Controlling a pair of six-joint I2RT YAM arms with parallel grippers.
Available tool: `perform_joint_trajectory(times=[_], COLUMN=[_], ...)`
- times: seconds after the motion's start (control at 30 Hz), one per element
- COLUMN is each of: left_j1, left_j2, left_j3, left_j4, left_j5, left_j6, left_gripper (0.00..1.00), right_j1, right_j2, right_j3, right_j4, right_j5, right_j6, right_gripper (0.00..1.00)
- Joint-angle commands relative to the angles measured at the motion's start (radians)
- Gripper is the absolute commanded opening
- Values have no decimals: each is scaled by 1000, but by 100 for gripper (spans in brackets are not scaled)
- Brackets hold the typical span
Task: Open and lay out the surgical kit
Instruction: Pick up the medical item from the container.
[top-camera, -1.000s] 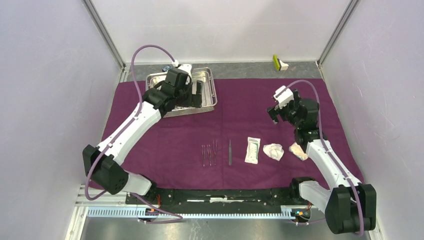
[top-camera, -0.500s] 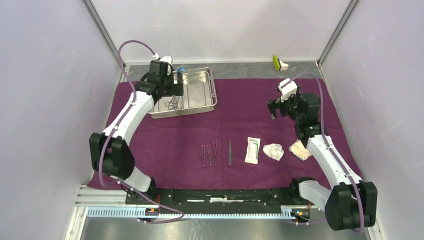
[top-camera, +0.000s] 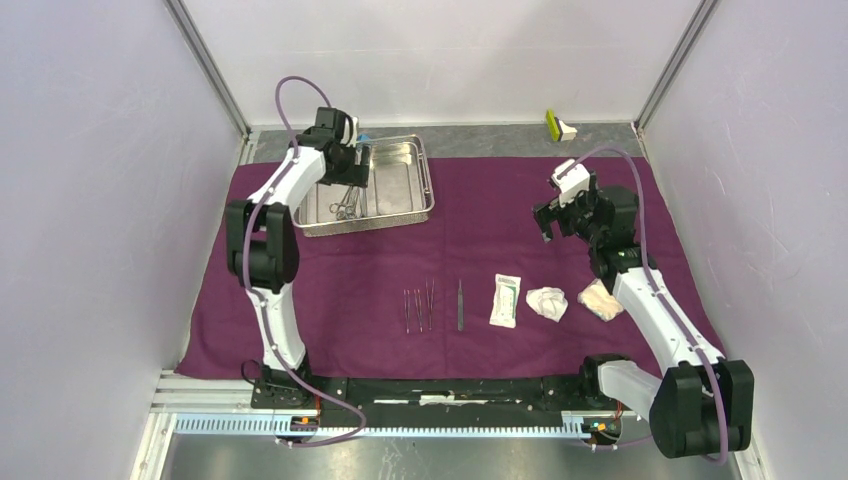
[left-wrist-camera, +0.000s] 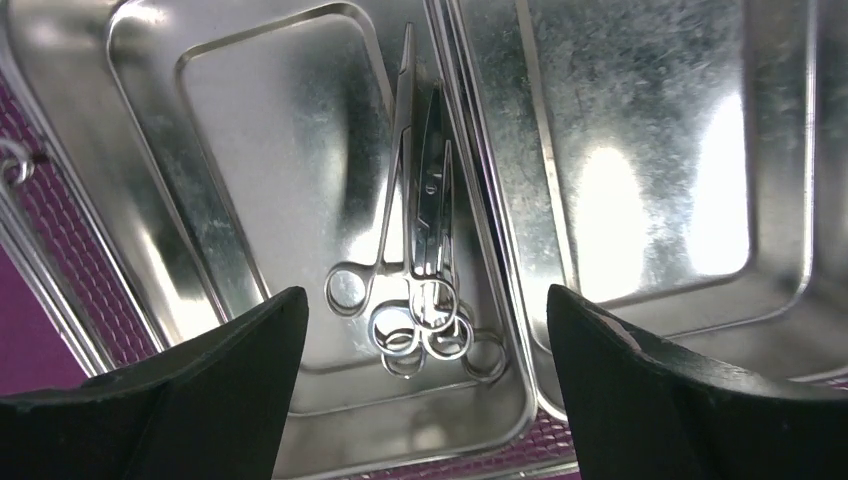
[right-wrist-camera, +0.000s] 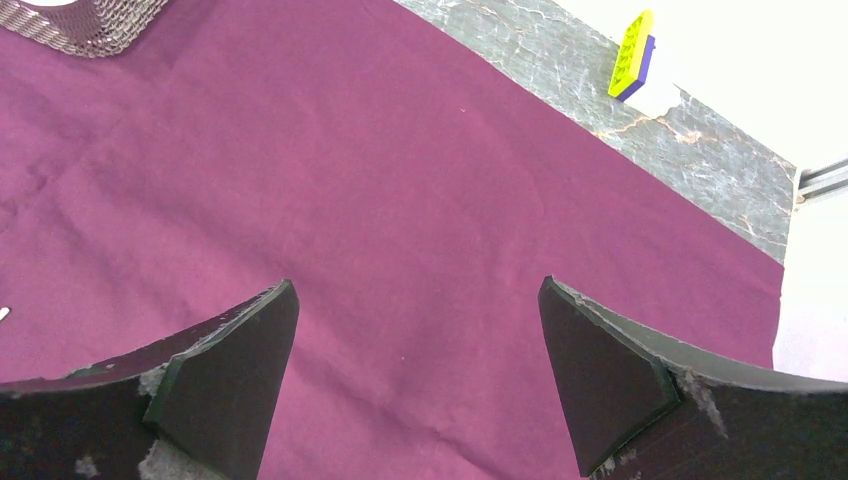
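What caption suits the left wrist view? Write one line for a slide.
Left gripper, jaws open, hovers over the steel tray, above ring-handled instruments lying in one compartment.

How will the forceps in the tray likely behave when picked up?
The forceps look like stiff, polished steel, so probably slippery. Several lie overlapped, rings bunched, so lifting one may drag others. Flat on the tray, they seem hard to get under.
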Motion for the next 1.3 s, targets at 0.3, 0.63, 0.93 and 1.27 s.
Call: perform_joint_trajectory(times=[0.3,0.63,0.93,1.27], left_j1=[53,61,62,63], left_j2=[167,291,361,373], left_j3=[203,316,376,359], left_j4=[-125,-213,-240,-246], left_j5=[43,118,132,52], left_j6=[242,306,287,306], left_gripper=[76,77,75,42], right_j1=[-5,-4,-6,-5], right_j2=[42,48,53,52], right_j3=[9,-8,-18,-19], right_j4=[-5,11,13,11], right_j5=[25,32,32,22], right_j6=[-63,-68,-70,-70], right_gripper=[98,98,98,98])
